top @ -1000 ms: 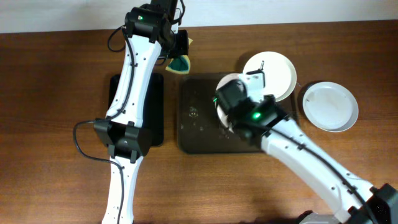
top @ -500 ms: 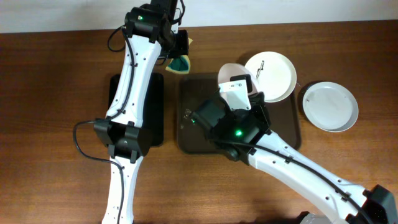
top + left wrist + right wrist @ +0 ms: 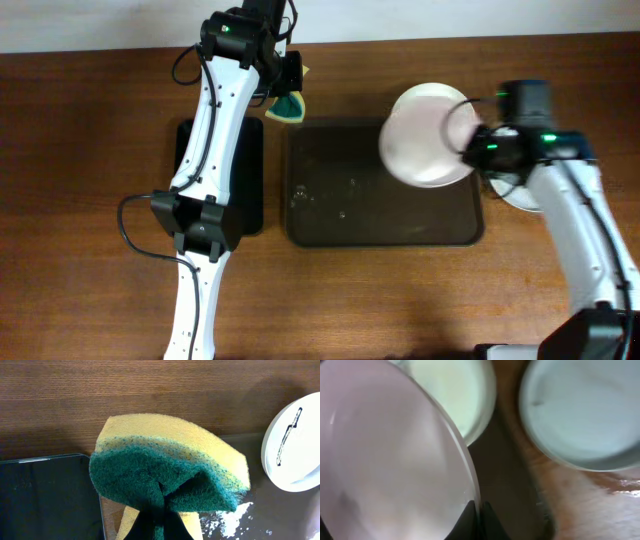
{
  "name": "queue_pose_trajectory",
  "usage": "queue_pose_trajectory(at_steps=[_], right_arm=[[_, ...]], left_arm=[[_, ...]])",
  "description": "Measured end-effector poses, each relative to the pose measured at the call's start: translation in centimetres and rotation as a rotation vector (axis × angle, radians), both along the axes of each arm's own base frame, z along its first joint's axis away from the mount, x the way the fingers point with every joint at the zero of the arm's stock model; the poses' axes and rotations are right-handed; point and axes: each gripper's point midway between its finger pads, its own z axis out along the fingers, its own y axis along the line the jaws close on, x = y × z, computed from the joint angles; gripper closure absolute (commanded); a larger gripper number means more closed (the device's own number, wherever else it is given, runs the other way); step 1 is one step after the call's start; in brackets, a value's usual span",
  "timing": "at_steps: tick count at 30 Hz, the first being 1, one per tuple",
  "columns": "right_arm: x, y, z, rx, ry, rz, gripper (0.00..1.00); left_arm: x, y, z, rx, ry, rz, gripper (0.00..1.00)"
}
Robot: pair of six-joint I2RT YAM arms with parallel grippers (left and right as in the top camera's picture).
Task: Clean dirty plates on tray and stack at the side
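While the left gripper (image 3: 156, 522) pinches a sponge (image 3: 165, 455), the right gripper (image 3: 479, 517) clamps a plate (image 3: 425, 135) by its rim above the tray's (image 3: 340, 205) far right.

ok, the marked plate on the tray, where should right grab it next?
By the rim, one finger over, one under. The marked plate is shallow and lies low, so only its edge offers a hold. Its far edge overhangs the tray rim, likely leaving finger room beneath, so come from that side. The right gripper pinches the lifted plate that way; the left gripper holds the sponge.
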Motion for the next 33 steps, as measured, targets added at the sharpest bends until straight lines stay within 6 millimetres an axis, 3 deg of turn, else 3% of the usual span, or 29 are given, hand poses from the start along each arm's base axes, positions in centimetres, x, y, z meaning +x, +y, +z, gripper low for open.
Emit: queue_pose_trajectory(at_steps=[3, 7, 10, 14, 15, 16, 17, 20, 23, 27, 29, 33], right_arm=[[-1.8, -8.0, -0.1, 0.038, -0.005, -0.225, 0.96], [-5.4, -15.7, -1.4, 0.057, 0.023, -0.452, 0.96], [-6.4, -18.4, -2.7, 0.06, 0.036, -0.519, 0.96], [-5.3, -19.8, -4.3, 0.046, 0.027, -0.508, 0.96], [-5.1, -20.0, -4.8, 0.047, 0.032, -0.506, 0.95], [-4.9, -20.1, -5.6, 0.053, 0.046, -0.505, 0.86], [-4.9, -20.0, -6.5, 0.061, 0.067, -0.501, 0.7], [-4.7, -19.2, -8.6, 0.094, 0.112, -0.47, 0.52], [-3.0, -17.2, -8.2, 0.127, 0.089, -0.362, 0.51], [0.3, -13.2, -5.7, 0.134, 0.059, -0.193, 0.51], [2.2, -10.5, -4.9, 0.125, 0.034, -0.1, 0.52], [4.2, -5.3, -5.0, 0.092, 0.042, 0.021, 0.55]], left_arm=[[0.0, 0.0, 0.0, 0.0, 0.0, 0.0, 1.0], [0.0, 0.0, 0.0, 0.0, 0.0, 0.0, 1.0], [0.0, 0.0, 0.0, 0.0, 0.0, 0.0, 1.0], [0.0, 0.0, 0.0, 0.0, 0.0, 0.0, 1.0], [0.0, 0.0, 0.0, 0.0, 0.0, 0.0, 1.0], [0.0, 0.0, 0.0, 0.0, 0.0, 0.0, 1.0], [0.0, 0.0, 0.0, 0.0, 0.0, 0.0, 1.0], [0.0, 0.0, 0.0, 0.0, 0.0, 0.0, 1.0], [0.0, 0.0, 0.0, 0.0, 0.0, 0.0, 1.0], [0.0, 0.0, 0.0, 0.0, 0.0, 0.0, 1.0], [0.0, 0.0, 0.0, 0.0, 0.0, 0.0, 1.0], [0.0, 0.0, 0.0, 0.0, 0.0, 0.0, 1.0]])
